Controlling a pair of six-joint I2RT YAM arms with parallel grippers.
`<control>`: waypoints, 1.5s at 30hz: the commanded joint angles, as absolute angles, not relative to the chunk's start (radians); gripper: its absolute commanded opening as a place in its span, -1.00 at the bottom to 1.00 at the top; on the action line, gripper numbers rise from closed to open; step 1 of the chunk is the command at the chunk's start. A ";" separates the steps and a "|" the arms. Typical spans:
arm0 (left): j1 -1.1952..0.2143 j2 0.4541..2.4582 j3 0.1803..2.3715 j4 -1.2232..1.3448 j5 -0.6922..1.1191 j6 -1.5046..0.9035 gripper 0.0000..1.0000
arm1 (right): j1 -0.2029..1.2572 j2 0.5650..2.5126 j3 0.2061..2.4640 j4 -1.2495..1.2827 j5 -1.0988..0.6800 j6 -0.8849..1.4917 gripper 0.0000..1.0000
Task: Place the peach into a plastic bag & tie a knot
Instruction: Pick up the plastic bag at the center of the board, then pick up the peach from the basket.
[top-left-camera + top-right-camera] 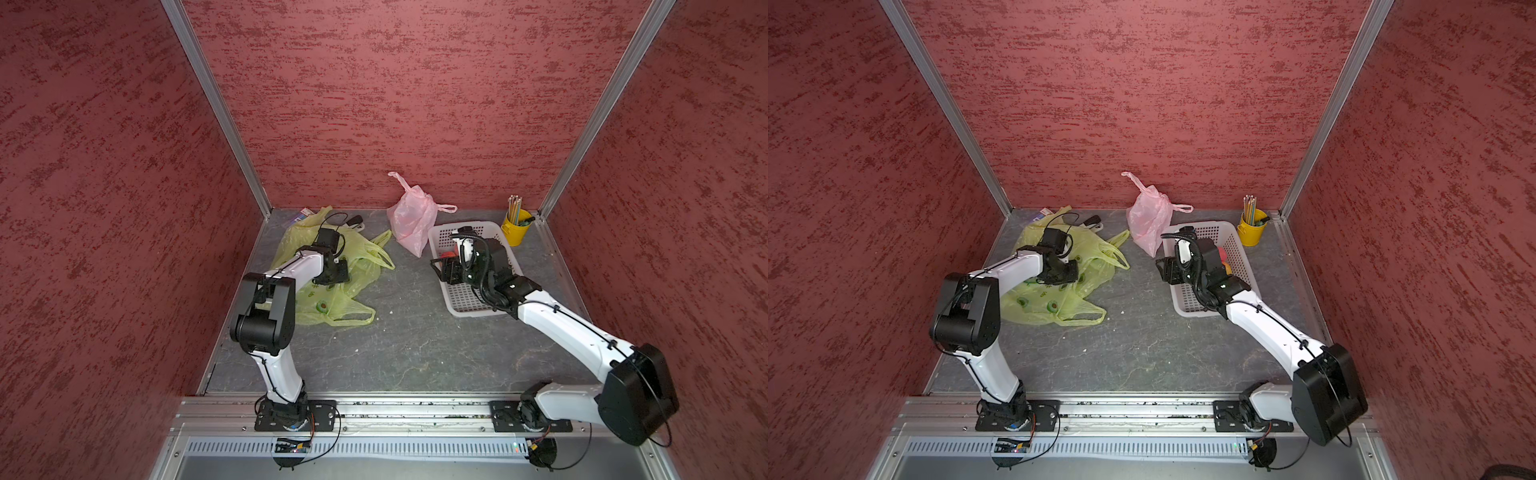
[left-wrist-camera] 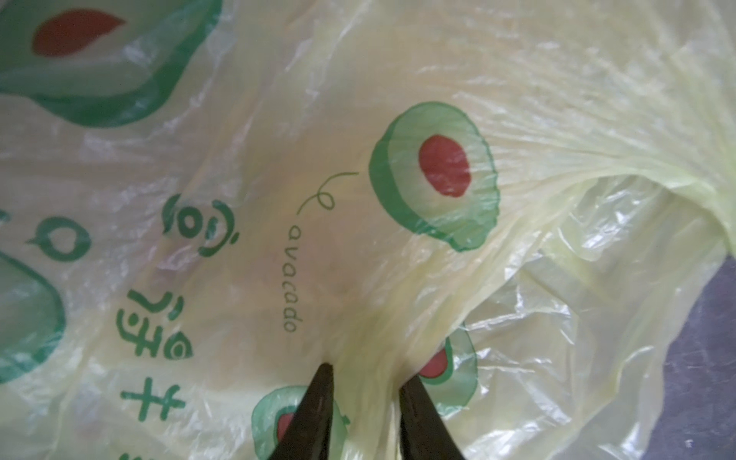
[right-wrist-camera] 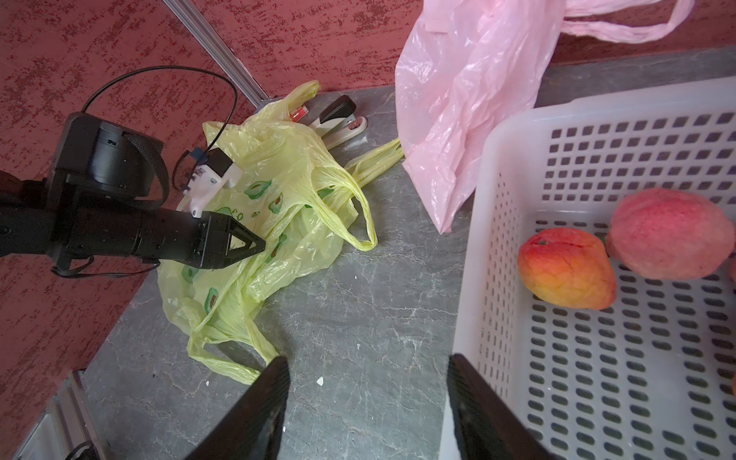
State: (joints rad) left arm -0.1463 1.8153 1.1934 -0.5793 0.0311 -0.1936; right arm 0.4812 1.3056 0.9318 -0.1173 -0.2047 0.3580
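The yellow-green plastic bag, printed with avocados, lies crumpled at the left of the table. My left gripper points down into it. In the left wrist view a gathered fold of the bag lies between the closing fingers of my left gripper, not yet pinched. The pink-red peach rests in the white basket beside an orange-red fruit. My right gripper hangs open and empty over the table at the basket's left rim.
A knotted pink bag stands at the back between the yellow bag and the basket. A stapler lies behind the yellow bag. A yellow cup of pencils is in the back right corner. Red walls enclose three sides.
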 commanded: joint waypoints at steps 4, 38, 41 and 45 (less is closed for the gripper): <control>-0.133 1.771 1.226 -0.634 0.068 -0.159 -0.83 | 0.461 1.265 0.927 -0.139 -0.155 0.342 0.32; -0.331 1.374 1.266 -0.728 0.680 -0.452 -1.00 | 0.284 1.863 1.219 -0.138 -0.092 0.408 0.62; -0.334 1.373 1.244 -0.676 0.699 -0.481 -1.00 | 0.282 1.906 1.243 -0.144 -0.081 0.411 0.62; -0.334 1.373 1.229 -0.615 0.732 -0.515 -1.00 | 0.280 1.939 1.245 -0.142 -0.063 0.410 0.62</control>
State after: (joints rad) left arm -0.3305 1.3777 1.2282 -0.7139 0.6811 -0.4763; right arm 0.2893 1.9244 1.2297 -0.1593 -0.0772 0.3897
